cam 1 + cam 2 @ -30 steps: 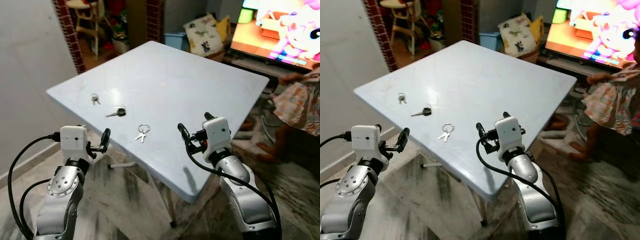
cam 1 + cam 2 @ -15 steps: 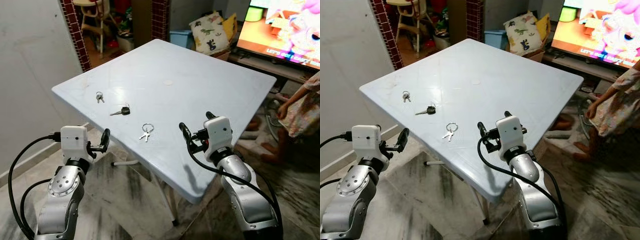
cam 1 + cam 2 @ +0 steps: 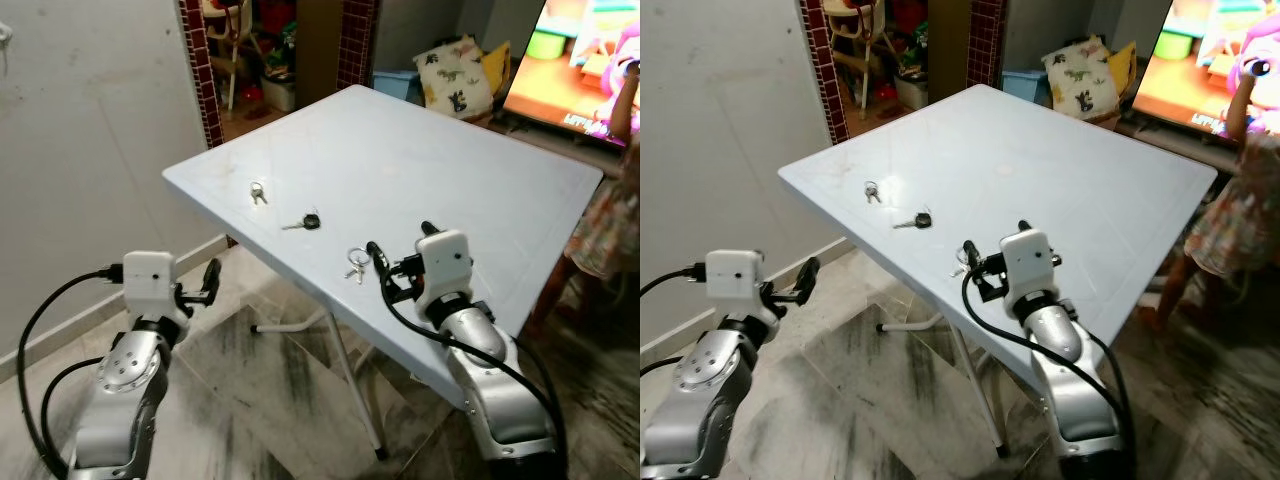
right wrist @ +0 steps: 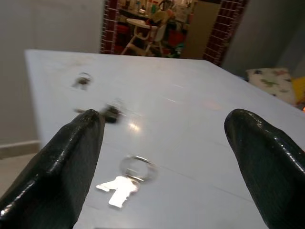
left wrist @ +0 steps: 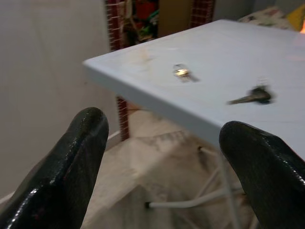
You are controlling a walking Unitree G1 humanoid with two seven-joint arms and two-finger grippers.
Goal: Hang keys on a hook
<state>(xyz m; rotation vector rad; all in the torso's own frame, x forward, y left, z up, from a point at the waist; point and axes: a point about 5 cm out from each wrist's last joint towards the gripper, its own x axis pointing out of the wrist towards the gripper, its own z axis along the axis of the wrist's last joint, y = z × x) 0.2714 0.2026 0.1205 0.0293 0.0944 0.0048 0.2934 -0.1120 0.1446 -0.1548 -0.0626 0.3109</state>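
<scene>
Three sets of keys lie on the pale blue table [image 3: 470, 160]. A ring with silver keys [image 3: 356, 266] sits near the front edge. A black-headed key [image 3: 303, 222] and a small key ring [image 3: 257, 191] lie further left. My right gripper [image 3: 398, 240] is open well above table height, just right of the ringed silver keys [image 4: 128, 174], with nothing between its fingers. My left gripper [image 3: 205, 285] is open above table height and in front of the table's left corner, and its wrist view looks at the small ring [image 5: 181, 72] and the black key [image 5: 252, 95].
A person in a patterned dress [image 3: 612, 200] stands at the table's right side, with a lit television [image 3: 585, 60] behind. A brick-framed doorway [image 3: 200, 70] and a cushion [image 3: 455, 65] are beyond the table. A plain wall [image 3: 90, 150] runs along the left, with marbled floor below.
The whole picture has swung, so the table now sits further right and more of the left wall shows. My right gripper is closer to the ringed silver keys. Both grippers stay open.
</scene>
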